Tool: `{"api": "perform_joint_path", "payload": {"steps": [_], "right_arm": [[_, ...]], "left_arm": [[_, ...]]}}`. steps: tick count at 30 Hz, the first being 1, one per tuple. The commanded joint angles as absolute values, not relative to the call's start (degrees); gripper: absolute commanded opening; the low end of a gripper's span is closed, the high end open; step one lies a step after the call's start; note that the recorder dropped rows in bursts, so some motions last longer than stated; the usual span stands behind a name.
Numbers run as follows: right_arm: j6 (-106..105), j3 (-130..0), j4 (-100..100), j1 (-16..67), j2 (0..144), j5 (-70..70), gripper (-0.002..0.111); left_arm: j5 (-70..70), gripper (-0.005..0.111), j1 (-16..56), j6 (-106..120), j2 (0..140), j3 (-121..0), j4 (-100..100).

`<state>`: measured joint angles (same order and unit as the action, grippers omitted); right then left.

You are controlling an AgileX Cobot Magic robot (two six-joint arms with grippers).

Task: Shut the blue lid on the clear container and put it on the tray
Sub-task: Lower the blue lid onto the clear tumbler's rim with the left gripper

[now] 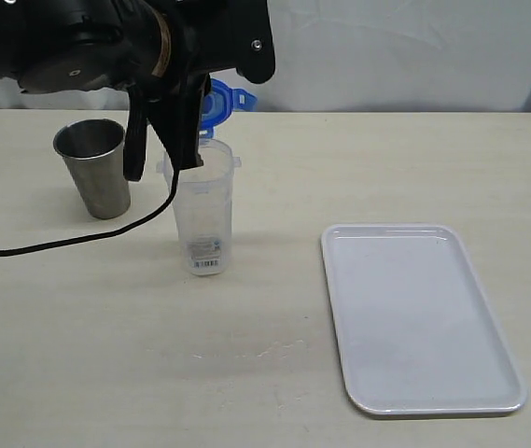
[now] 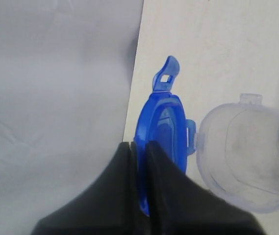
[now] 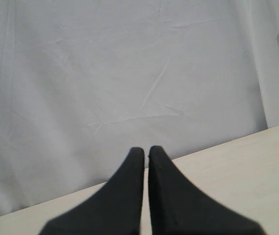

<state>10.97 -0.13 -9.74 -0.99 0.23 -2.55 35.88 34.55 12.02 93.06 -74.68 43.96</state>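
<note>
Left gripper (image 1: 188, 157) hangs over the rim of the clear container (image 1: 202, 210), arm coming in from the upper left of the exterior view. Jaws narrow, pinched on the edge of the blue lid (image 2: 166, 122), which sits between the two black fingers (image 2: 117, 176) in the left wrist view. Lid held on edge, roughly upright, just beside the container's open mouth (image 2: 247, 156) and not covering it. One flap sticks out free at the far end, and another side flap lies against or very close to the rim; cannot tell whether they touch. From the exterior, lid (image 1: 216, 103) shows behind and above the container top, partly hidden by the arm. Container stands upright on the table (image 1: 386, 168), white barcode label near its base. Steel cup (image 1: 97, 168) upright to its left, apart from it. A black cable (image 1: 60, 245) trails across the table in front of the cup. Tray (image 1: 414, 317) lies flat on the right side, well apart from the container, nothing on it. Right gripper (image 3: 145, 152) shows only in its own wrist view, facing a white cloth backdrop (image 3: 129, 73) past the table edge: fingers drawn together, nothing between them.
</note>
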Motion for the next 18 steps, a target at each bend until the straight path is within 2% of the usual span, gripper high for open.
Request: {"api": "perform_joint_path", "payload": {"steps": [1, 18], "right_arm": [[10.2, 0.0, -9.6, -1.1, 0.0, -2.3, 0.004], [10.2, 0.0, -9.6, -1.1, 0.0, -2.3, 0.004]], "left_arm": [[35.6, 0.000, 34.7, 12.4, 92.7, -74.5, 42.2], [37.9, 0.000, 34.7, 19.9, 92.7, -74.5, 33.3]]}}
